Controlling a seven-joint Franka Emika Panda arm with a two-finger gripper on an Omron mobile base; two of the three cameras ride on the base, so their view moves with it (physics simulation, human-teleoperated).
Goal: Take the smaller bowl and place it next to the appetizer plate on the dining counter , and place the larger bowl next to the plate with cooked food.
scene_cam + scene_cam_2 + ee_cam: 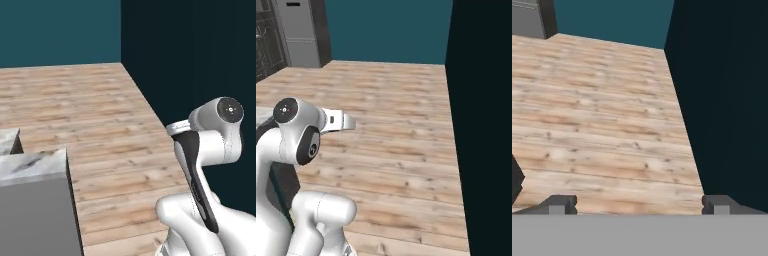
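Marble counter [35, 165] corner; plank floor [100, 115]; teal wall [60, 30].

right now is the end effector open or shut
Open: in the hand view the end effector has its two dark fingertips far apart, with bare wooden floor between them.

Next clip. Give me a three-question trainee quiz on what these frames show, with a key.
1. True or false: the hand holds a bowl.
2. The floor is: A tile, B wood planks, C carpet.
3. Fill in: in the left base view, the marble counter lies to the ____ of the arm.

Key:
1. False; the fingers stand wide apart with nothing between them.
2. B.
3. Left.
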